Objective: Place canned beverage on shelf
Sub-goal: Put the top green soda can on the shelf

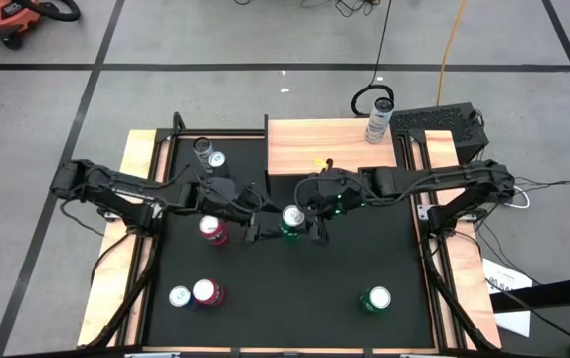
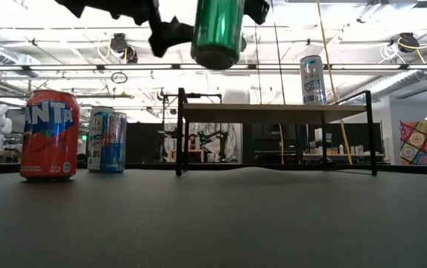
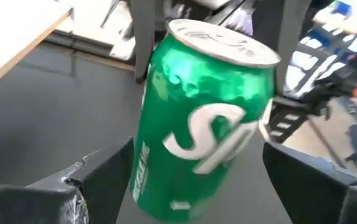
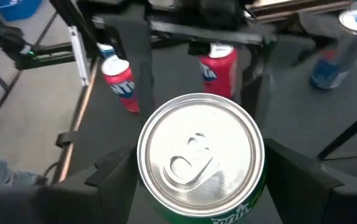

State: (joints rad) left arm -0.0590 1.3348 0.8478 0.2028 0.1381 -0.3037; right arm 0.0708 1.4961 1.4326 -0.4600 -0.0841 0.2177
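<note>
Green can [image 1: 292, 219] is off the worktop [image 1: 294, 298], mid-air in front of the shelf [image 1: 309, 149], so it can clear the plank top. Right gripper [image 1: 306, 225] has its fingers closed on the can's sides. Left gripper [image 1: 257, 231] sits right beside the can, fingers spread wide and not touching it, likely a handover.

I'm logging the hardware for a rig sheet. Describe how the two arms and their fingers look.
Both arms, the left arm and the right arm, are dark, slim and jointed, with black cables trailing from their bases. The right arm shows small green lights near its wrist. The left gripper and right gripper carry flat, dark, blocky fingers; the left ones look scuffed grey at the edge.
</note>
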